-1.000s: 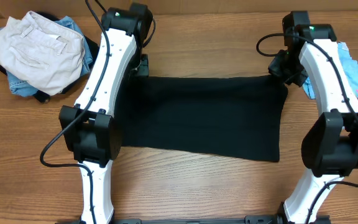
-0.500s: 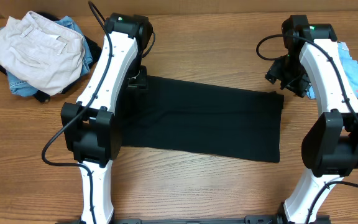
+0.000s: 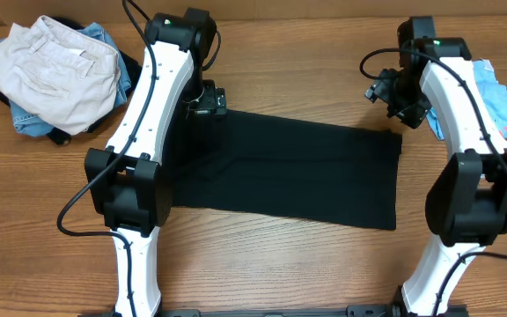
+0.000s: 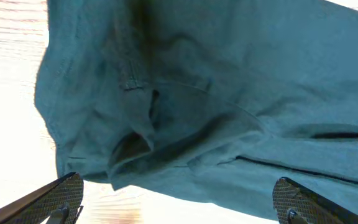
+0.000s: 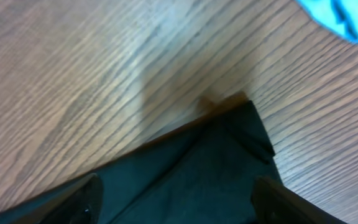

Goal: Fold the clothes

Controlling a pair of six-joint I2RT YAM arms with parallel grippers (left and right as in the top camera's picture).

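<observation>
- Opened and let go of the black T-shirt (image 3: 289,172) since one second ago: left pincer (image 3: 208,99) and right pincer (image 3: 393,95), both formerly at the garment's upper corners.
- Dropped in the same interval: upper right corner of the T-shirt, now lower in the overhead frame and slack.
- Left pincer: at upper left of centre in the overhead view, over the upper left corner of the T-shirt. Spread wide in the left wrist view, fingers (image 4: 61,196) at the two lower corners of the frame, nothing between them.
- Below the left pincer: rumpled dark fabric with folds and a visible hem.
- Right pincer: at upper right in the overhead view, just above the upper right corner of the T-shirt. Spread apart in the right wrist view, gripping nothing.
- T-shirt: flat on the worktop (image 3: 280,264) at the centre of the overhead frame, folded into a wide band between the two arms, upper edge slanting down to the right.
- Upper left of the overhead frame: cream trousers (image 3: 55,66) heaped on blue fabric, well apart from the T-shirt.
- Right edge of the overhead frame: light blue tee (image 3: 504,106), behind the right arm.
</observation>
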